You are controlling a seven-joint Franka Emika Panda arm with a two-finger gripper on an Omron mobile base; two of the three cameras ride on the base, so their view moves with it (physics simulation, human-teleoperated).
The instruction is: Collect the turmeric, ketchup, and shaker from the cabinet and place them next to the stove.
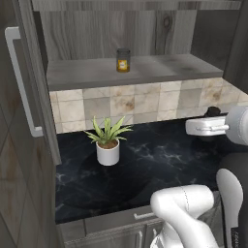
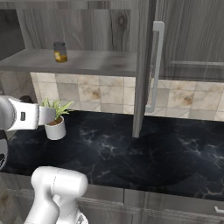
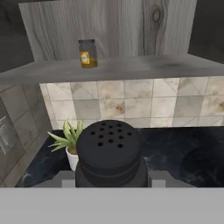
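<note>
Black marble counter (image 1: 160, 160) under tiled wall, potted plant (image 1: 108, 140) on it; turmeric (image 1: 123, 60) on cabinet (image 1: 135, 70) shelf; gripper (image 3: 111, 183) clamps shaker (image 3: 110, 153)

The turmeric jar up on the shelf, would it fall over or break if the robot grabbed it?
The turmeric jar looks short and squat, standing upright on the flat cabinet shelf, so it probably won't tip easily. Its see-through sides look like glass, so it may be slippery and could break if dropped. Being small, it is likely light.
</note>
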